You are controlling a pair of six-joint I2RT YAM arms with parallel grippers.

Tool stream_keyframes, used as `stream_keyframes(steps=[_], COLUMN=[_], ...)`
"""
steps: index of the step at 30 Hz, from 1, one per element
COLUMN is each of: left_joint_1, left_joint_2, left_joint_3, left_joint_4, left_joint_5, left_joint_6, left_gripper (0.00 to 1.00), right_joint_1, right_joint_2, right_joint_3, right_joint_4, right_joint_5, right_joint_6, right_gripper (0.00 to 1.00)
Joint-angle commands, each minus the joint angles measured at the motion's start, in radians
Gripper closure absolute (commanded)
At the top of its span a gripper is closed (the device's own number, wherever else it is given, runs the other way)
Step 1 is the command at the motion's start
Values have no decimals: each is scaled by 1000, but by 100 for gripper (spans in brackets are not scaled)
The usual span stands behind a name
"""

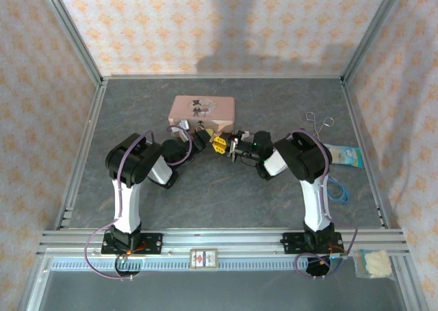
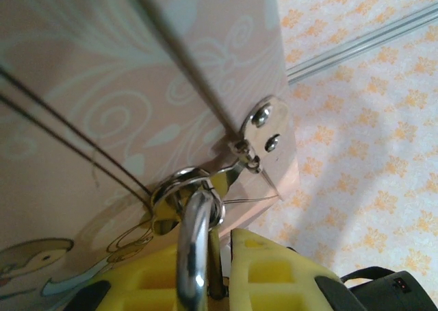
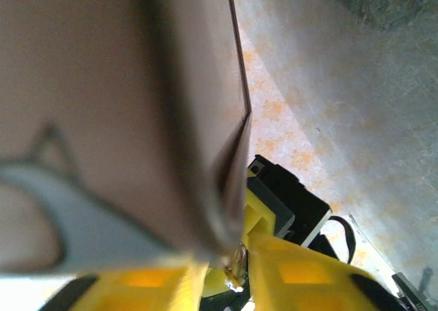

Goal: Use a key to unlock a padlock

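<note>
The small padlock (image 2: 194, 249) is pinched in the left pincer (image 2: 217, 273). Its silvery shackle runs lengthwise away from the yellow fingers, through the hasp ring of the pink picture tin (image 1: 202, 108). Overhead, both arms bend inward, meeting before the tin on the grey surface (image 1: 226, 194). Whether the right pincer (image 3: 229, 278), under the blurred tin edge, grips anything I cannot tell.

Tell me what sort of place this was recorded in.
Probably a purpose-built robot test enclosure, not a home: aluminium frame rails, wallpaper-like patterned wall panels on three sides, and two arms bolted at the near edge of a grey tabletop.
</note>
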Motion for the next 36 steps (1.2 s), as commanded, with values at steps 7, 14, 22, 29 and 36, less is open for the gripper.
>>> stream_keyframes(steps=[7,14,22,29,36], left_joint_1=[-78,-78,-77,-76,-65], left_joint_2=[-84,-119,-139,-131,-137], left_joint_3=[13,53,93,133,151], left_joint_4=[-125,-321,-442,-528,-588], left_joint_5=[10,-25,-6,43,89], left_joint_6=[-113,-142,-124,-124,-125], left_gripper=[100,100,100,100,100], right_joint_1=[28,27,52,186,214], right_joint_2=[-237,-462,-554,-420,-343], right_joint_3=[-32,-6,206,372,431], right_joint_4=[-324,-927,-1468,-1715,-1780], right_joint_5=[90,267,521,650,755], right_joint_6=[-463,-1020,-1566,-1869,-1974], right_gripper=[51,44,50,60,64])
